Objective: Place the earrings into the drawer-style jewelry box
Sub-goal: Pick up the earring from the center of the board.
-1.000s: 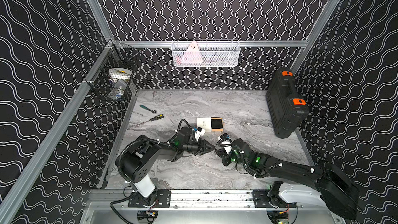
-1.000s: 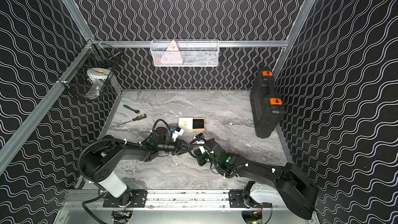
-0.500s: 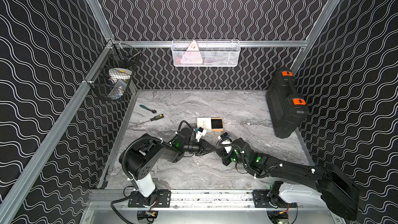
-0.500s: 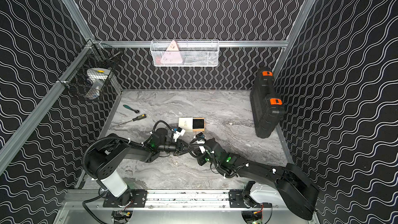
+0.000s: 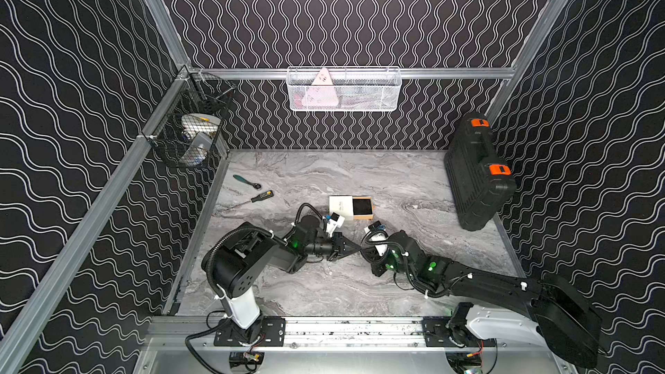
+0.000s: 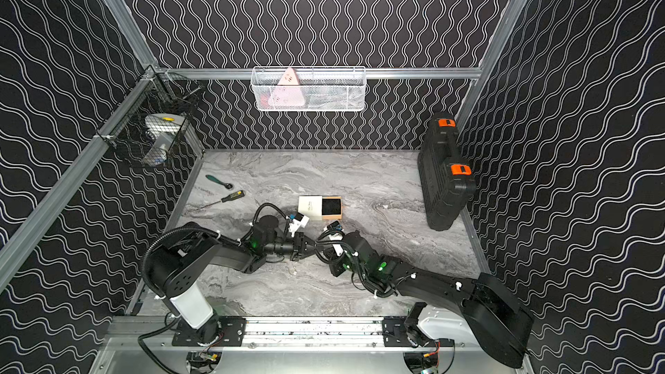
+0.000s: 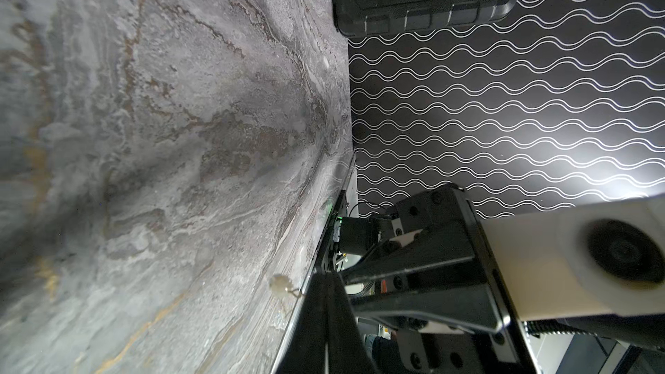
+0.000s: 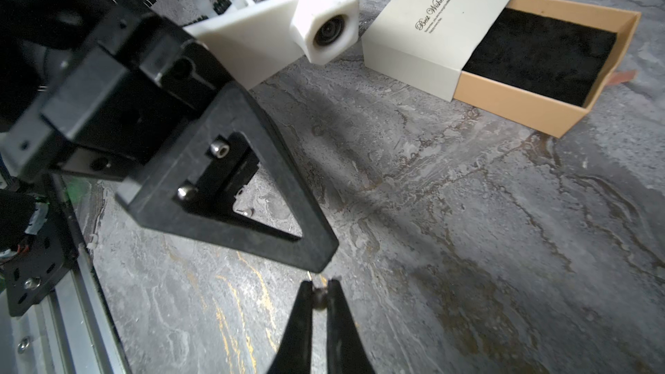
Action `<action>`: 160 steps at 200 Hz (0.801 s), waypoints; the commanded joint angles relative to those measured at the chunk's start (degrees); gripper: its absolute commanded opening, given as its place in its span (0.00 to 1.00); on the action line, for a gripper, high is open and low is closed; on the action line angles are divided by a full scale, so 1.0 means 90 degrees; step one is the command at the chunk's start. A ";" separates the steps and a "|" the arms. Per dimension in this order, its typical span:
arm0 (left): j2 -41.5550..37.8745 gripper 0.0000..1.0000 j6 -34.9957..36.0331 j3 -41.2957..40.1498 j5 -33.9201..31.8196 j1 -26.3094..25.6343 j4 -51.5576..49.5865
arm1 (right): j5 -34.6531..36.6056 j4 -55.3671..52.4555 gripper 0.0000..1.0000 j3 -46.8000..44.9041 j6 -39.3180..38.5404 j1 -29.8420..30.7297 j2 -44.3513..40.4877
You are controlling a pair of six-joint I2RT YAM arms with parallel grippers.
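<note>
Right wrist: box beyond tool (earring pinched)

Left tool and right tool, both closed, meet tip-to-tip.

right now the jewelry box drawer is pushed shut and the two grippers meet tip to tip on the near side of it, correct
Not quite: the drawer of the jewelry box is pulled out, its black lining exposed, as the right wrist view shows. The left gripper and right gripper do meet tip to tip on its near side.
</note>
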 commanded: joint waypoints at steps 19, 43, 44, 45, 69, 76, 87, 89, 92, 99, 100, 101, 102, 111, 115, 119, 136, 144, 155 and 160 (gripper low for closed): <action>-0.0080 0.04 -0.0181 -0.0050 0.0056 0.0007 0.0281 | 0.0087 0.0086 0.13 0.0048 -0.0049 -0.0002 -0.0009; -0.0163 0.03 -0.0227 -0.0077 0.0013 0.0007 0.0299 | 0.0136 0.0095 0.24 0.0034 0.0009 -0.0010 -0.0138; -0.0166 0.03 -0.0228 -0.0079 0.0013 0.0007 0.0300 | 0.0138 0.0092 0.24 0.0033 0.0009 -0.0011 -0.0146; -0.0173 0.03 -0.0229 -0.0079 0.0008 0.0007 0.0310 | 0.0139 0.0091 0.25 0.0033 0.0009 -0.0012 -0.0155; -0.0360 0.02 -0.0272 -0.0119 -0.0110 0.0062 0.0366 | -0.0077 0.0221 0.30 -0.0093 0.0228 -0.0190 -0.0534; -0.0431 0.02 -0.0302 -0.0109 -0.0139 0.0093 0.0368 | -0.0277 0.0334 0.31 -0.0168 0.0324 -0.0321 -0.0704; -0.0560 0.02 -0.0378 -0.0127 -0.0202 0.0174 0.0433 | -0.0756 0.0664 0.32 -0.0358 0.0525 -0.0625 -0.1011; -0.0587 0.02 -0.0393 -0.0128 -0.0209 0.0193 0.0443 | -0.0872 0.0751 0.32 -0.0380 0.0573 -0.0678 -0.1071; -0.0626 0.01 -0.0424 -0.0129 -0.0218 0.0222 0.0465 | -0.1035 0.0878 0.32 -0.0453 0.0651 -0.0810 -0.1172; -0.0726 0.01 -0.0483 -0.0143 -0.0238 0.0303 0.0543 | -0.1442 0.1220 0.32 -0.0610 0.0849 -0.1112 -0.1368; -0.0736 0.01 -0.0493 -0.0145 -0.0239 0.0311 0.0549 | -0.1505 0.1246 0.32 -0.0636 0.0878 -0.1153 -0.1401; -0.0756 0.01 -0.0503 -0.0147 -0.0245 0.0325 0.0556 | -0.1566 0.1312 0.32 -0.0658 0.0903 -0.1198 -0.1432; -0.0770 0.01 -0.0507 -0.0148 -0.0248 0.0337 0.0565 | -0.1621 0.1375 0.32 -0.0679 0.0930 -0.1220 -0.1457; -0.0950 0.01 -0.0564 -0.0167 -0.0280 0.0443 0.0602 | -0.2056 0.1893 0.33 -0.0879 0.1186 -0.1615 -0.1658; -0.1036 0.01 -0.0579 -0.0170 -0.0301 0.0487 0.0574 | -0.2186 0.2139 0.34 -0.0942 0.1313 -0.1756 -0.1715; -0.1122 0.01 -0.0572 -0.0161 -0.0308 0.0528 0.0513 | -0.2319 0.2327 0.35 -0.0979 0.1403 -0.1894 -0.1751; -0.1534 0.01 -0.0390 -0.0031 -0.0401 0.0610 0.0002 | -0.2872 0.2875 0.35 -0.0938 0.1617 -0.2248 -0.1688; -0.1748 0.01 -0.0275 0.0054 -0.0460 0.0612 -0.0291 | -0.3093 0.3148 0.35 -0.0889 0.1657 -0.2304 -0.1595; -0.1998 0.01 -0.0175 0.0182 -0.0535 0.0613 -0.0647 | -0.3331 0.3591 0.35 -0.0876 0.1626 -0.2317 -0.1433; -0.2109 0.01 -0.0131 0.0231 -0.0560 0.0613 -0.0821 | -0.3431 0.3854 0.35 -0.0886 0.1603 -0.2326 -0.1336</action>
